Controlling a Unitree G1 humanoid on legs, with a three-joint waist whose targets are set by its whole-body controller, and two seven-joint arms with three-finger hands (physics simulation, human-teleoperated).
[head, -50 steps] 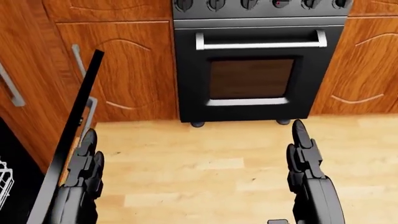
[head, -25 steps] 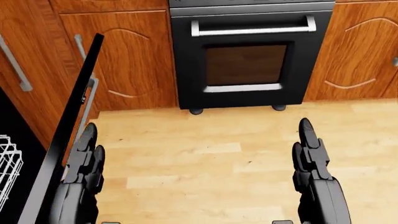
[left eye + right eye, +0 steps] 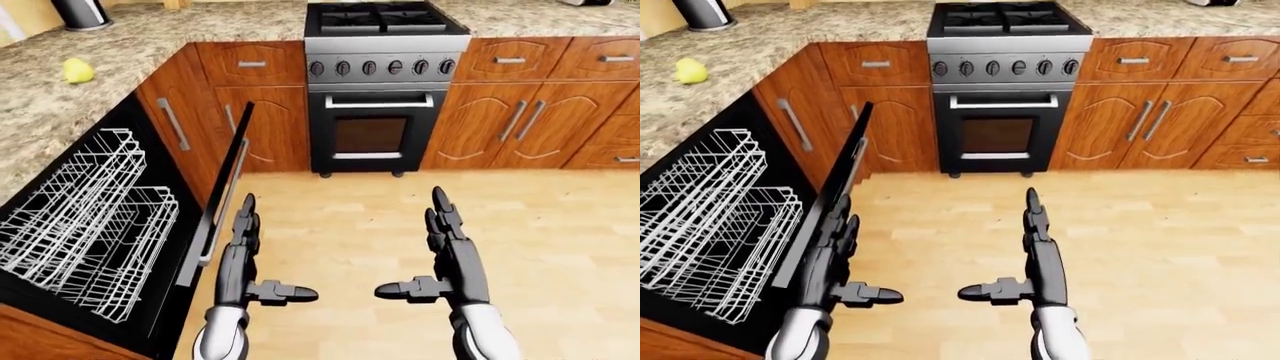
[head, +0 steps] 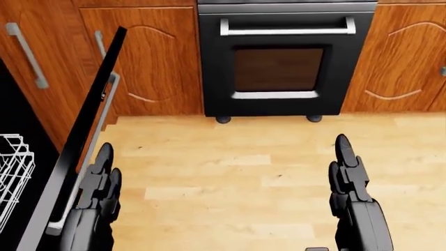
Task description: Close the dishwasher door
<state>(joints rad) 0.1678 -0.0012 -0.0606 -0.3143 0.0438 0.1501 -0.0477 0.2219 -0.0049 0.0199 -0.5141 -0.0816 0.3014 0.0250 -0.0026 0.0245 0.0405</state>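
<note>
The dishwasher stands open at the left, with white wire racks showing inside. Its black door sticks out edge-on toward me, with a grey handle on its right face; it also shows in the head view. My left hand is open, fingers straight, right beside the door's right face near the handle. I cannot tell if it touches. My right hand is open and empty over the wooden floor, well right of the door.
A black oven with a gas hob stands at the top centre between wooden cabinets. A granite counter runs along the left with a yellow-green fruit on it. Wooden floor spreads to the right.
The head view has shifted slightly, so the oven and the door sit a little further right in the picture. Both hands hold nearly the same pose.
</note>
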